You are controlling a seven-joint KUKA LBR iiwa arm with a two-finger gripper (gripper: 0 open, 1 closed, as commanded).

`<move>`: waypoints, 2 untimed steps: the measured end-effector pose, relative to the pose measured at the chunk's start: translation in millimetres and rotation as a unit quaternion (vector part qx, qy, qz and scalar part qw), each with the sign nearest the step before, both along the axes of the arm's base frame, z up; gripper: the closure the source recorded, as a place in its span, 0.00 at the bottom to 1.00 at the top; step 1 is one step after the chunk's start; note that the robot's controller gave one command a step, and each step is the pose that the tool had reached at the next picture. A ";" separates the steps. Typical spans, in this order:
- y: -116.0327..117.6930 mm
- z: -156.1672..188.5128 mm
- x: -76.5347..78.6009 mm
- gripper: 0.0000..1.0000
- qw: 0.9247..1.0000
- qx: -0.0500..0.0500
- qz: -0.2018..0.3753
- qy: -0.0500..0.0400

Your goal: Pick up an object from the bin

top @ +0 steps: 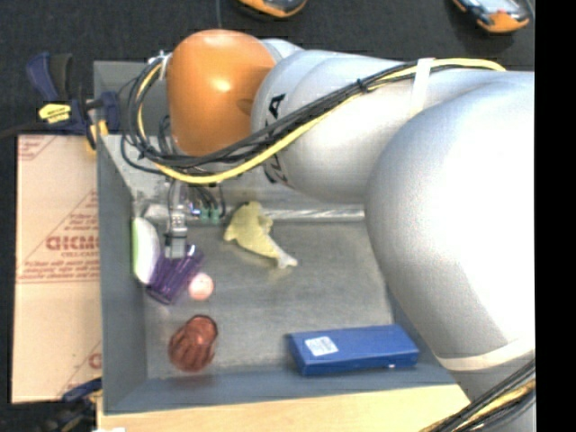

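Arm point(432, 169): white, covers the right and far part of the bin point(121, 331). Orange wrist cover point(216, 84) sits at far left, with cables looped under it.

Claw point(177, 241): hangs down from the cover, close to the left wall. How far open it is cannot be told from this angle. Nothing visibly held.

Key relation: purple plastic piece point(169, 279) lies just to the near side of the claw tip, by the left wall. Contact or a small gap: cannot tell. Judged the likeliest pick; a short drop toward the near side would meet it. Its long axis is not readable.

Neighbours, largest first:
- blue box point(353, 349), near right, flat, long axis left-right, well apart from the claw.
- pale yellow toy point(256, 234), right of the claw, near it.
- white-and-green oblong point(144, 248), just left of the claw, long axis near-far, touching the purple piece.
- red-brown lump point(193, 342), near left.
- pink ball point(202, 286), touching the purple piece's right edge.

Risk, judged: crowded left side, so a neighbour may be nudged.

Bin floor is bare grey metal. Dark counter point(378, 16) lies beyond.
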State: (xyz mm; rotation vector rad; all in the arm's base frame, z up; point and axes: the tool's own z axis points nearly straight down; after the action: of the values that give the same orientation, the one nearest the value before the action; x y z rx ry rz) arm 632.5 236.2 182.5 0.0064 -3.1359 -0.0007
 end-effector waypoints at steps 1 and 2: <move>-1.1 5.8 1.9 0.00 1.000 0.001 -0.002 -0.004; -6.5 -56.5 -10.2 0.00 0.993 0.001 0.121 -0.007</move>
State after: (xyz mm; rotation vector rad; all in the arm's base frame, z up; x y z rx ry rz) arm 622.3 229.7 126.1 0.3881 -3.1257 -0.0032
